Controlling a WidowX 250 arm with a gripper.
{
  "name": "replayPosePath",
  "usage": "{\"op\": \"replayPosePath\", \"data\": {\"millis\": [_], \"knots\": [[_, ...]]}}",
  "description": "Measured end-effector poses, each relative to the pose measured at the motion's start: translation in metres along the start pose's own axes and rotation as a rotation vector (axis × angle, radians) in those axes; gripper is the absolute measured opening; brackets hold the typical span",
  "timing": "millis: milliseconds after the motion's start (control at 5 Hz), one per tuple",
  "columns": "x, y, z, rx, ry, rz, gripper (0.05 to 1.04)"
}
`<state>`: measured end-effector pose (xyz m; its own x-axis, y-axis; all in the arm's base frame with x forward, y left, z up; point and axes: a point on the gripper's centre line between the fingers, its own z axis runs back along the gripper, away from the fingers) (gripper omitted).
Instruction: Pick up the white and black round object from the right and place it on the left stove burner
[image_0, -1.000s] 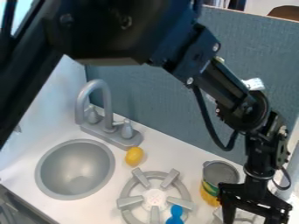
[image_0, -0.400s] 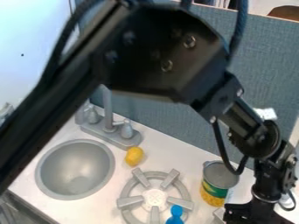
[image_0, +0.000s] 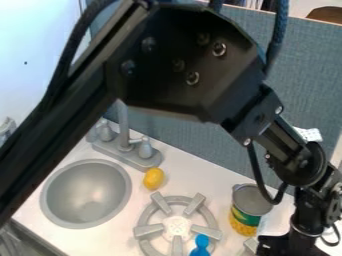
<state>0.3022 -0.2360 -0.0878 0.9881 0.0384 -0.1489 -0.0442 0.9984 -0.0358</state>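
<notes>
The black gripper (image_0: 294, 246) hangs at the bottom right corner, cut off by the lower edge of the view. Just left of it and a little farther back stands a can (image_0: 245, 220) with a yellow and green label, and its top is grey metal. A yellow lemon-like object (image_0: 153, 178) lies between the sink and the stove burner. Over the burner's lower right part is a blue object (image_0: 201, 245) with a rounded top, partly cut off by the bottom edge.
The round grey sink (image_0: 85, 194) is at the left, with a grey faucet (image_0: 127, 149) behind it. The stove burner (image_0: 178, 226) stands at the bottom centre. A blue-grey partition (image_0: 194, 125) rises behind the counter. The upper arm spans the top left.
The arm and gripper have moved right and down, toward the bottom right corner. More of the can's label shows now. The lemon-like object and the blue object have stayed put.
</notes>
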Motion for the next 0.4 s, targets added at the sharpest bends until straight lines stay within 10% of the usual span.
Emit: {"op": "replayPosePath", "data": {"millis": [400], "knots": [[-0.03, 0.027, 0.057, 0.02, -0.089, -0.079, 0.704]]}}
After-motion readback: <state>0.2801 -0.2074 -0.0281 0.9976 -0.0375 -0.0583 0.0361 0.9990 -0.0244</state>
